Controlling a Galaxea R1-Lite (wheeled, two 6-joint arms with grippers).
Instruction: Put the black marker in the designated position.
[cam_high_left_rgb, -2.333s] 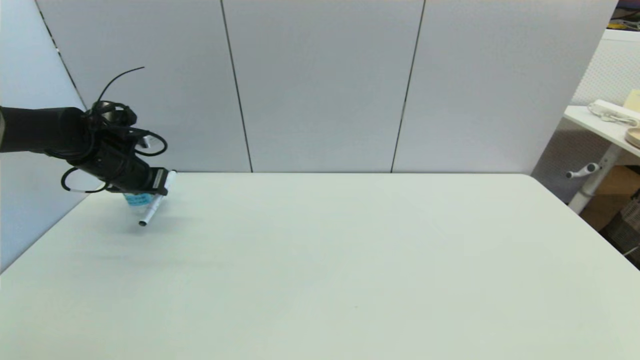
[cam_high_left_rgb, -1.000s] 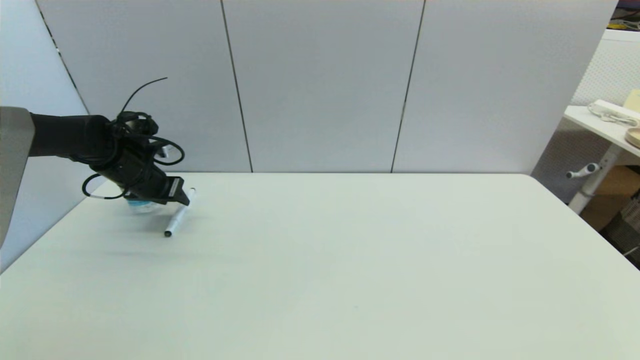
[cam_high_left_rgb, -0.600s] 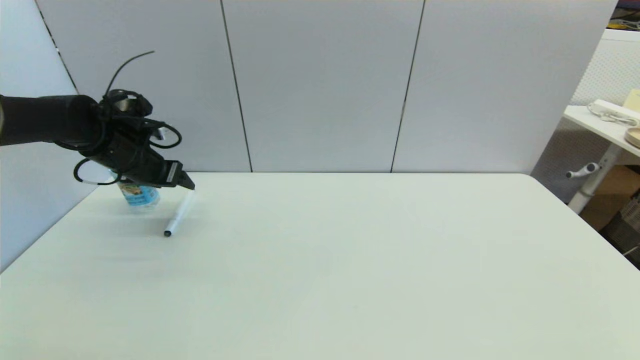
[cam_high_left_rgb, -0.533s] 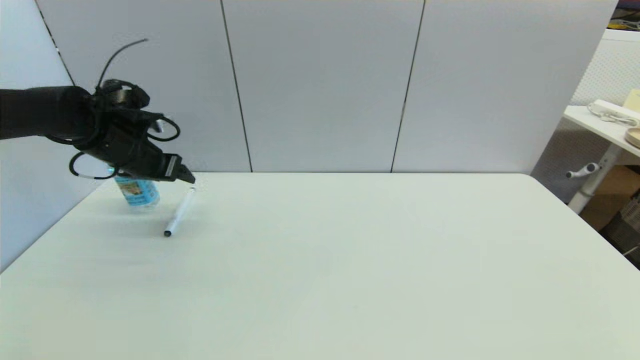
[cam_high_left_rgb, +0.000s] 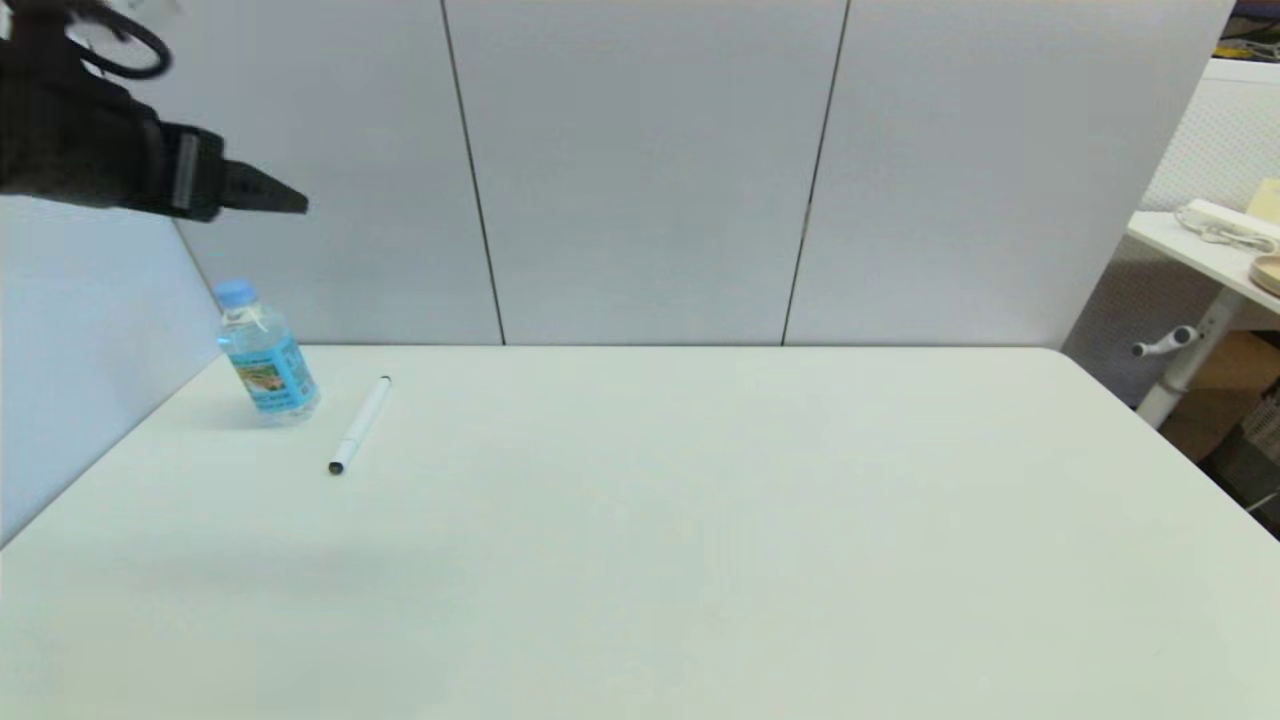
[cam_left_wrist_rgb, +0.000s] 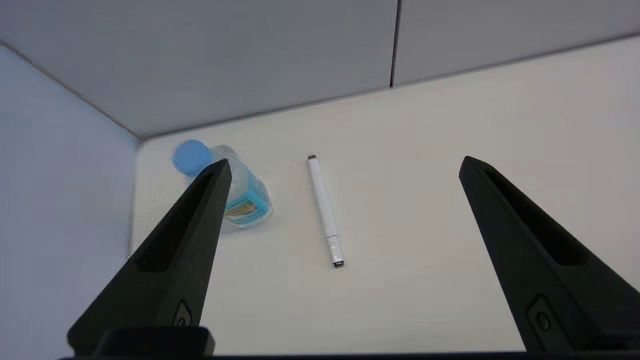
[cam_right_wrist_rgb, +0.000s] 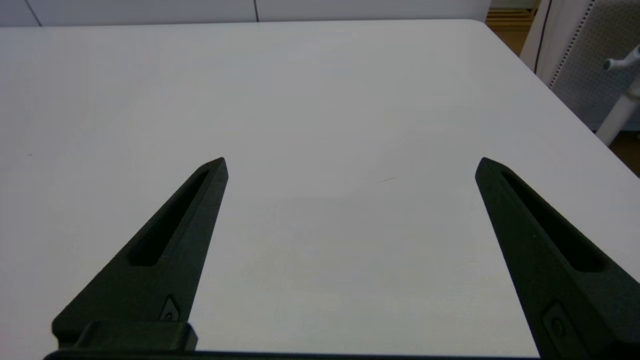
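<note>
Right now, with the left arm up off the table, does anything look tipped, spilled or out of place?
Nothing stands out. The black marker lies flat on the table, beside the upright, capped water bottle and apart from it. The left gripper hangs high above them, fingers spread and empty. No spill shows.

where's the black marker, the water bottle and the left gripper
black marker (cam_high_left_rgb: 359, 424), head view, middle of its white barrel
water bottle (cam_high_left_rgb: 268, 368), head view, blue label
left gripper (cam_left_wrist_rgb: 345, 165), left wrist view, midway between its open fingers' tips
</note>
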